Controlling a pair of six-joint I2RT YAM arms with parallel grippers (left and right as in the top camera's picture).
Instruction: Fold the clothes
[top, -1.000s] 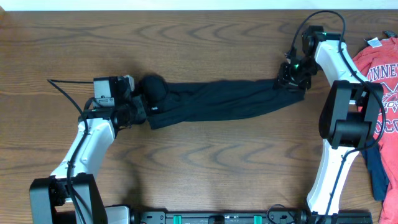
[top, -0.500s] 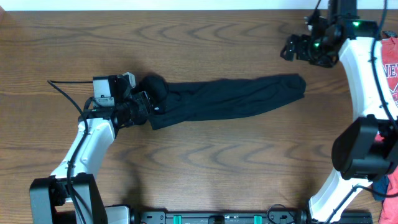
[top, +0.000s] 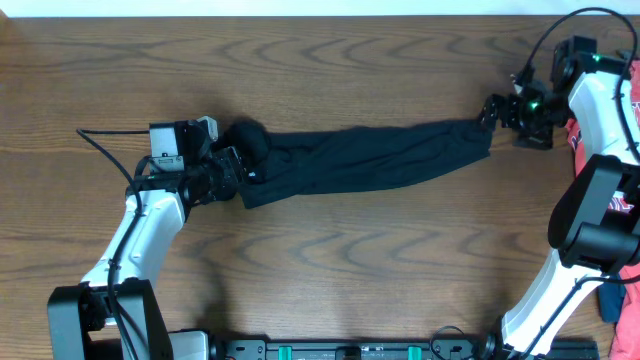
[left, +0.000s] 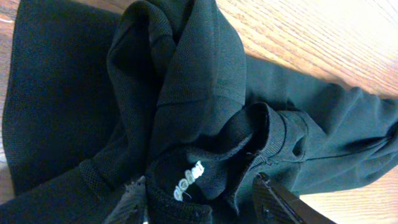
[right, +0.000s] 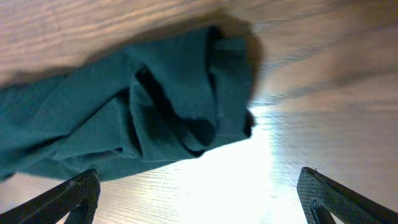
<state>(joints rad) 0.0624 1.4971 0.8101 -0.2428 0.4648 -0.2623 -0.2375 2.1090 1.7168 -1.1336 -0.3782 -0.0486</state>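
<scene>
1. To fold: 1 black T-shirt (top: 370, 158), lying as a long, rumpled band across the middle of the tabletop (top: 320, 270), running left to right.
2. Left claw (left: 202, 202): part open over the bunched neck end, with the white neck label (left: 188, 180) right between the fingers and folds of collar heaped just ahead.
3. Right claw (right: 199, 199): spread wide and holding nothing, poised just beside the band's right end, with the cloth ahead of the fingers rather than between them.
4. Likely handling: light, soft and limp, with no stiffness to keep a shape. Prone to sag, twist and bunch when lifted from 1 point. Not fragile. Probably some drag on the wood rather than easy sliding.
5. Best taken at 2 well-separated points at once, such as hem corners or shoulder seams, rather than by a wad. Pinch at an edge, low against the tabletop, through as few layers as possible.
6. Probably needs opening out flat before any fold. Cannot tell from the rolled band where the sleeves and hem lie, so worth finding a clean edge at the right end first.
</scene>
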